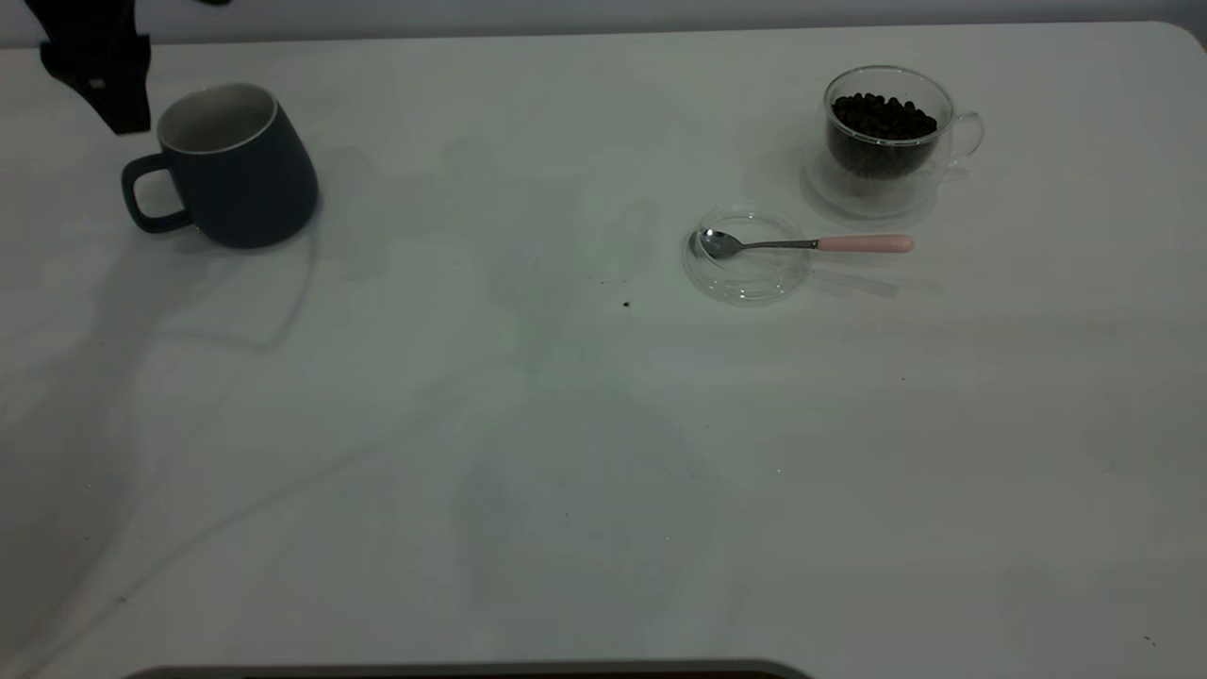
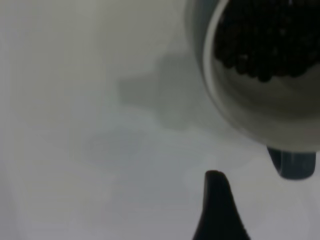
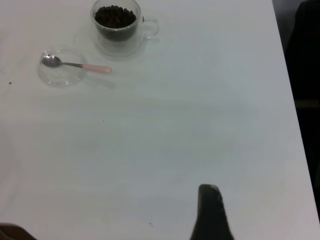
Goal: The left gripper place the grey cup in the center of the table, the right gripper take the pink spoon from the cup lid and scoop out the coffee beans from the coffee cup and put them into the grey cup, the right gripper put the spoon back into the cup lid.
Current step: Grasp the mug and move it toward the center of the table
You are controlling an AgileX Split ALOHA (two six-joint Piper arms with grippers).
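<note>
The grey cup (image 1: pixel 231 165) stands upright at the far left of the bench (image 1: pixel 566 453), handle facing left, the left claw (image 1: pixel 99 61) just beside it; whether that claw is wide or narrow cannot be told. Glazed ceramic is probably heavy and slippery; the rim or handle looks the surest hold.

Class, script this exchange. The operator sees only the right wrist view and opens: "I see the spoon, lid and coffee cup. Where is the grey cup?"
Observer: The grey cup stands toward the table's far left corner in the exterior view, not at the center.
Operator: Is the left gripper near it?
Observer: Yes, the left gripper hovers by the cup's handle side. I cannot tell if they touch.
Operator: Is the cup empty?
Observer: No, the left wrist view shows what look like dark beans inside.
</note>
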